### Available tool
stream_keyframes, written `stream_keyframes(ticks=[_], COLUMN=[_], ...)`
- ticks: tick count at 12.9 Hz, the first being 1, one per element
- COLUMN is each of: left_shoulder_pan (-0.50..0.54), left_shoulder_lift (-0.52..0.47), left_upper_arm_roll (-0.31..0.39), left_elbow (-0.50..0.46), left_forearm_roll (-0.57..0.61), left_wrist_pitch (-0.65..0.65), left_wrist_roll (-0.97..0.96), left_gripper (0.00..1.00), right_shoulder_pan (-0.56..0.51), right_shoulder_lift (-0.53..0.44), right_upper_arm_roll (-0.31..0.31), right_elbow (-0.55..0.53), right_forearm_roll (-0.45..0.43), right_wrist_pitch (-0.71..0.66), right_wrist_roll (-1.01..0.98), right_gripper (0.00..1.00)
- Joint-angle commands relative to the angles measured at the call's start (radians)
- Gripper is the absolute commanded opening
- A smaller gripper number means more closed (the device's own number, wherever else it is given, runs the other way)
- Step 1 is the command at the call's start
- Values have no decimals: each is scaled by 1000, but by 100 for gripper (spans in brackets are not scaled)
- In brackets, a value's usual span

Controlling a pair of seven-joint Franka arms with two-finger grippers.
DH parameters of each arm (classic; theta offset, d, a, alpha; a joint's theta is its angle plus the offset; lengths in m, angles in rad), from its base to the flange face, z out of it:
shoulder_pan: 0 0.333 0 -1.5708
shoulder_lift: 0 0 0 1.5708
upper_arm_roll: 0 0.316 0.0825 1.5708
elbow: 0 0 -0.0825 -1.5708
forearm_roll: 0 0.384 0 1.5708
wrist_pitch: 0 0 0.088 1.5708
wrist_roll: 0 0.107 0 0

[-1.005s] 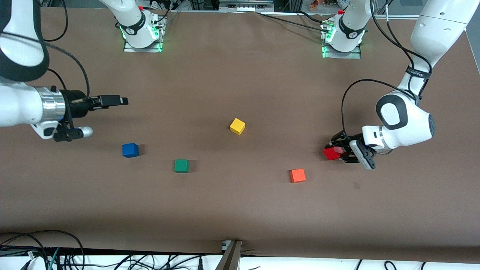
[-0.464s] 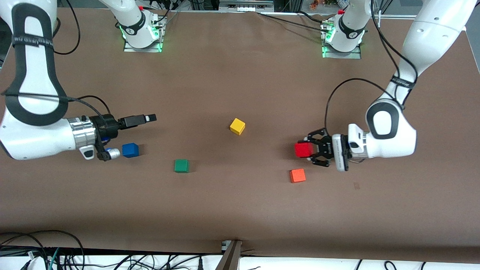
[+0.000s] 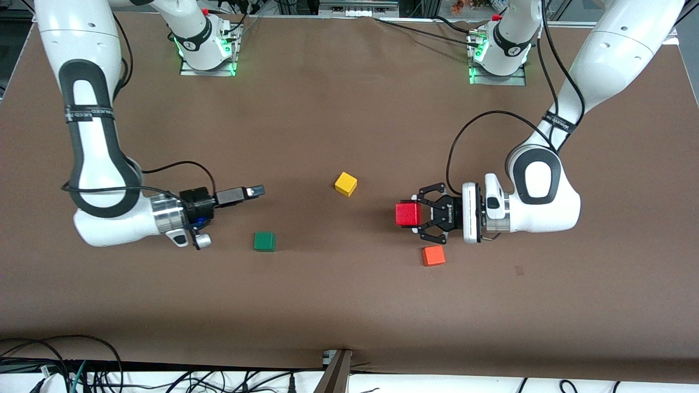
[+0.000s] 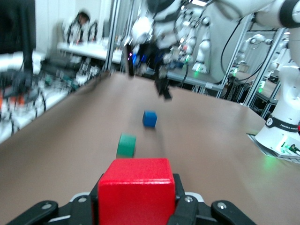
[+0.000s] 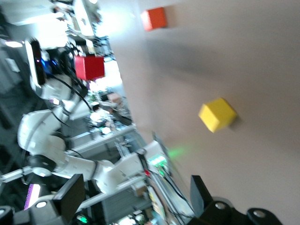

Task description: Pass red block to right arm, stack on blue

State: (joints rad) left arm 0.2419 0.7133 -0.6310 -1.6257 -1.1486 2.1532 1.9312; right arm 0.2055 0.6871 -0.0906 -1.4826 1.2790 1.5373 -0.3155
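The red block point(image 3: 408, 214) was held clamped in the left end effector point(image 3: 420, 215) above the tabletop point(image 3: 349, 305), over a spot beside the orange cube point(image 3: 433, 255). The right end effector point(image 3: 248, 192) was seen spread wide and empty, near the green cube point(image 3: 264, 241); the blue cube point(image 4: 149, 118) was hidden beneath the right arm in the front view.

On surface point(image 3: 349, 305): yellow cube point(image 3: 345, 184) mid-surface, farthest from camera; green cube point(image 3: 264, 241) toward right arm's end; orange cube point(image 3: 433, 255) toward left arm's end, nearest.

Left end effector point(image 3: 410, 214) carried red block point(image 3: 408, 214) toward table middle, right end effector point(image 3: 256, 191) advanced to meet it
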Motion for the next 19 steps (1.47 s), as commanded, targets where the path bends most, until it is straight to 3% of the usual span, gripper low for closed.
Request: stream_keyframes(ticks=[1,4,8,16,19], left_shoulder_pan=[-21,-90,-191,-277,-312], left_shoulder_lift=[11,25,40,49,77], left_upper_arm_roll=[-16,-15,-10,1,5], left_elbow=[-45,-48,-28,-2,58], left_forearm_roll=[-216,-414,-517,-646,-668], left_wrist_pitch=[16,36,171,266,292], left_wrist_roll=[275,480,485,483,483], left_gripper=[0,0,0,0,0], right_shoulder_pan=[53,115,169,190,206], right_shoulder_lift=[-9,3,0,0,3], right_upper_arm_roll=[0,-1,-1,-1,-1], right_elbow=[-76,-111,-114,-113,-110], right_forearm_roll=[156,307,382,437,453], right_wrist_pitch=[72,135,199,210,241], right_wrist_roll=[-75,-108,-131,-221,-232], right_gripper=[100,100,100,100,100])
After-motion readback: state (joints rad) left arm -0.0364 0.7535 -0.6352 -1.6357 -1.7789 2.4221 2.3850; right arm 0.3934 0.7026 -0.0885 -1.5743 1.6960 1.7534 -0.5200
